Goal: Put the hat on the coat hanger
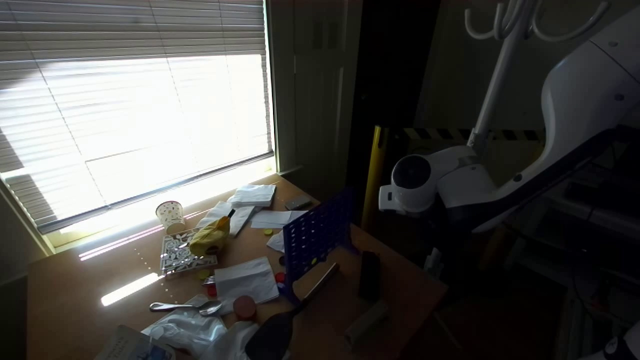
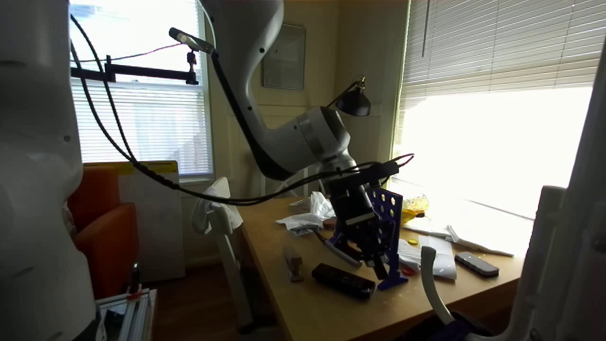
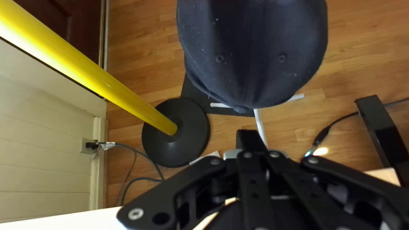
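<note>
The hat point(image 3: 252, 54), a dark navy cap, fills the top middle of the wrist view with its crown toward me. White bars of the coat hanger's base point(image 3: 260, 124) show below and behind it. The coat hanger point(image 1: 500, 75) is a white pole with curved hooks at its top. It also stands very close at the right of an exterior view point(image 2: 558, 246), where dark cloth that looks like the hat meets a lower hook. My gripper point(image 3: 250, 140) is shut and empty. It points down near the table's edge in an exterior view point(image 2: 378, 270).
A yellow pole point(image 3: 127, 102) on a round black base stands beside the hanger. On the table point(image 2: 322, 312) are a blue dotted game frame point(image 1: 320, 235), a black case point(image 2: 343, 280), a grey stapler, a spatula, napkins and a paper cup.
</note>
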Tool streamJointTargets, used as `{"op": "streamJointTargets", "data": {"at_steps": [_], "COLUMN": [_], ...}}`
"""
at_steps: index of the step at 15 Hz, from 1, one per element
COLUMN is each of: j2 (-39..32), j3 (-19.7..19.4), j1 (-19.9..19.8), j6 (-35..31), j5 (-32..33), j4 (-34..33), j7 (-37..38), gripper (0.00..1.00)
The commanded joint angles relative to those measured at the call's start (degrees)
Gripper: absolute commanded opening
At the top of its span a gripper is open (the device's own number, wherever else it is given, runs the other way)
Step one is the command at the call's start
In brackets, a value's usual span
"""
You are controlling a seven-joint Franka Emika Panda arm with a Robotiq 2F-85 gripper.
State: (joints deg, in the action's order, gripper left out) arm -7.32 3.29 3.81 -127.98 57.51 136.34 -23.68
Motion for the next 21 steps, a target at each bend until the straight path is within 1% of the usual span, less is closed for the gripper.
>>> {"op": "streamJointTargets", "data": {"at_steps": [1,2,4,5,8,10,12,13,17,18,19,21], "j2": [5.0,6.4,10.1,11.9,15.8,17.3,18.2,18.4,18.6,19.7,18.9,19.0], "j3": [1.5,1.4,1.5,1.6,1.8,2.0,2.1,2.1,2.0,1.6,1.9,1.9], "j1": [-0.5,-0.5,0.2,0.8,1.5,1.8,2.0,2.0,1.7,1.7,1.9,1.8], "j6": [6.2,7.7,13.8,18.1,27.6,33.3,37.2,38.5,40.0,37.5,38.2,38.2], "j5": [-15.7,-20.0,-28.7,-30.7,-36.3,-38.7,-41.1,-42.4,-47.1,-49.2,-45.5,-47.2], "j4": [-3.3,-4.4,-6.8,-8.2,-12.5,-15.5,-17.8,-18.8,-21.0,-20.1,-19.8,-20.1], "j7": [-7.9,-8.7,-10.9,-8.3,-3.8,0.3,4.8,7.0,16.7,17.8,14.5,16.4], "gripper": [0.29,0.29,0.39,0.47,0.67,0.81,0.95,0.99,1.0,1.0,1.0,1.0]}}
